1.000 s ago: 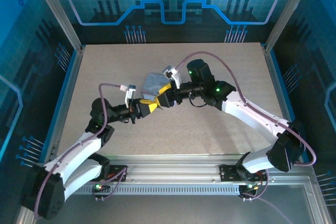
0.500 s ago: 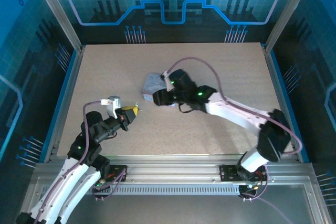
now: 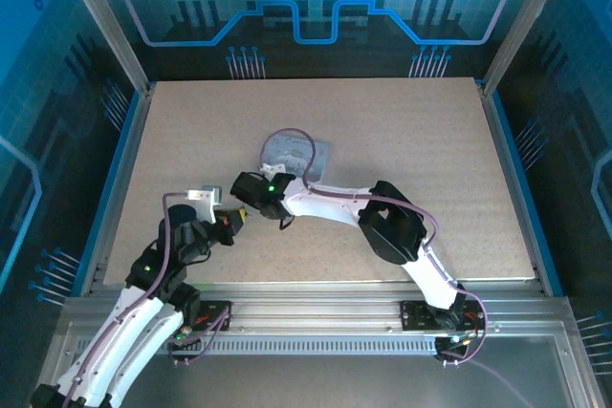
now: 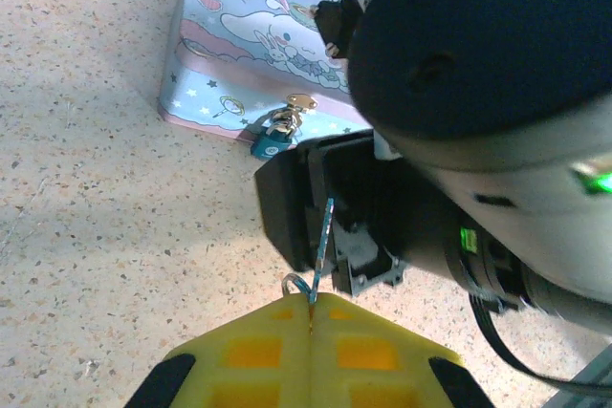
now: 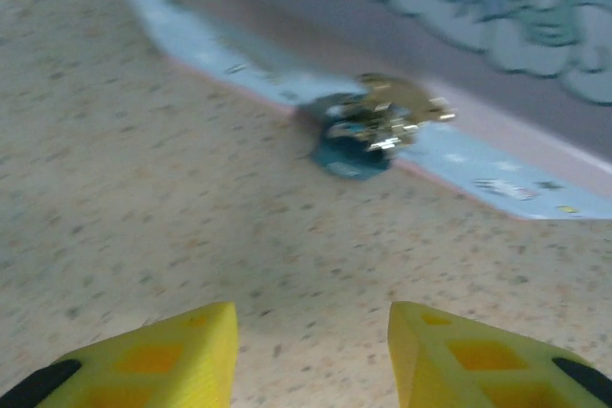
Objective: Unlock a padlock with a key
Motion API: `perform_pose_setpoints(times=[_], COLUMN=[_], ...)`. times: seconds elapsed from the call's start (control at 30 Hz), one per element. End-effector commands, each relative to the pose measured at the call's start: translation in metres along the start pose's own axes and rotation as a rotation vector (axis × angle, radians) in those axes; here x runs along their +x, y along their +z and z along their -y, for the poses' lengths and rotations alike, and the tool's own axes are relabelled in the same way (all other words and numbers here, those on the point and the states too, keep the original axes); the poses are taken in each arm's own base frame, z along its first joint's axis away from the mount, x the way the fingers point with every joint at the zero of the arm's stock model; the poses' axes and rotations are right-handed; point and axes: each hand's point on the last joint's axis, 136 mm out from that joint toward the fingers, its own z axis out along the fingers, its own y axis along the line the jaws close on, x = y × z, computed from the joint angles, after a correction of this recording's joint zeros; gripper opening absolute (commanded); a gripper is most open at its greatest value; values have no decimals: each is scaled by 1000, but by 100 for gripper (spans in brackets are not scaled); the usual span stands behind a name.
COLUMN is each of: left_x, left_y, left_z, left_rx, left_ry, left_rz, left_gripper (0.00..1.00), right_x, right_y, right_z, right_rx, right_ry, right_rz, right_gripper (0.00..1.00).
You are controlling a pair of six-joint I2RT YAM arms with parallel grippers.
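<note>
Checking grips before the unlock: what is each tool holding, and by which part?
The left tool pinches the key by its ring end, blade sticking out. The right tool holds nothing.

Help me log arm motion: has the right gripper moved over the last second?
Yes. Seen from above, the right gripper has swung left, from the near-right side of the tin to off its near-left corner.

robotics lab test cell, aluminium frame posts (image 3: 103,18), blue circuit-print wall panels (image 3: 430,7), speckled table (image 3: 430,160), mounting rail (image 3: 316,317)
</note>
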Motion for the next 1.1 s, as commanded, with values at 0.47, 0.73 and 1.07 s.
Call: perform_pose_setpoints(times=[0.47, 0.73, 1.07], left_x=[2, 3, 5], left_y=[0, 2, 4], left_z=[-4, -6, -6], left_rx=[-1, -4, 6], left_ry=[40, 40, 41], left_rz=[28, 33, 32], left_gripper=[0, 0, 0], right_x=[-18, -12, -18], right_y=[48, 70, 81], right_z=[14, 15, 23], right_rx=[60, 91, 114], right_ry=[243, 273, 261], right_rz=[39, 9, 9], right_gripper=[47, 47, 44])
